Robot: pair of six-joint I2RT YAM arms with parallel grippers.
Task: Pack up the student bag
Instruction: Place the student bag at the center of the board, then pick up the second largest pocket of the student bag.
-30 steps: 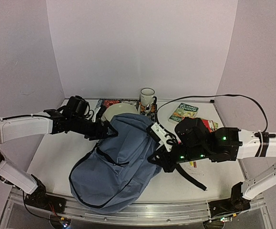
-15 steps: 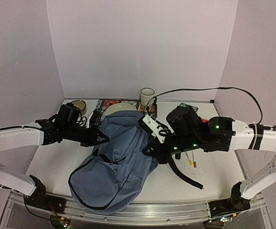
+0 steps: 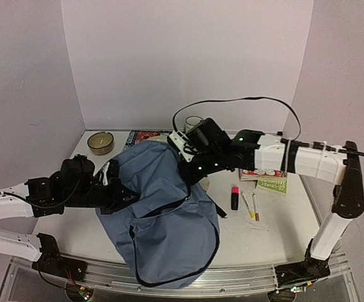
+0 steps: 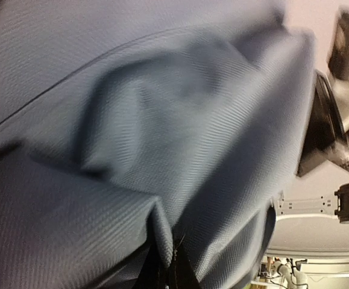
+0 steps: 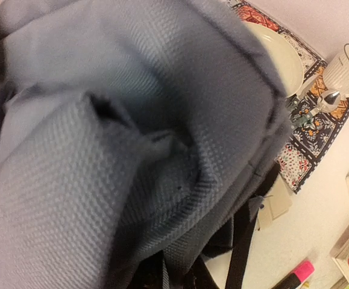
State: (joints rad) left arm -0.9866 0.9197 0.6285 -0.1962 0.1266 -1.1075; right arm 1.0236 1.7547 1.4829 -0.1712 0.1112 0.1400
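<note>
The student bag (image 3: 163,220), a big slate-blue backpack, lies across the middle of the table with its top raised toward the back. My left gripper (image 3: 122,192) is shut on a pinch of its fabric at the left edge; in the left wrist view the cloth (image 4: 162,120) fills the frame and a fold runs down into the gripper (image 4: 168,274). My right gripper (image 3: 185,167) sits at the bag's upper right edge. There a hem fold (image 5: 198,205) lies between the jaws, with the fingers mostly covered by cloth. A black strap (image 5: 242,247) hangs beside it.
At the back stand a mug (image 3: 194,121), a tan bowl (image 3: 100,142) and a patterned placemat (image 5: 301,144) with a plate (image 5: 282,57) and spoon (image 5: 319,105). To the right lie books (image 3: 266,179), a pink highlighter (image 3: 234,196) and pens (image 3: 252,205).
The left gripper closed on the bag and pulled it left and toward the front. The right arm swung back over the bag's top, uncovering the highlighter and pens.
</note>
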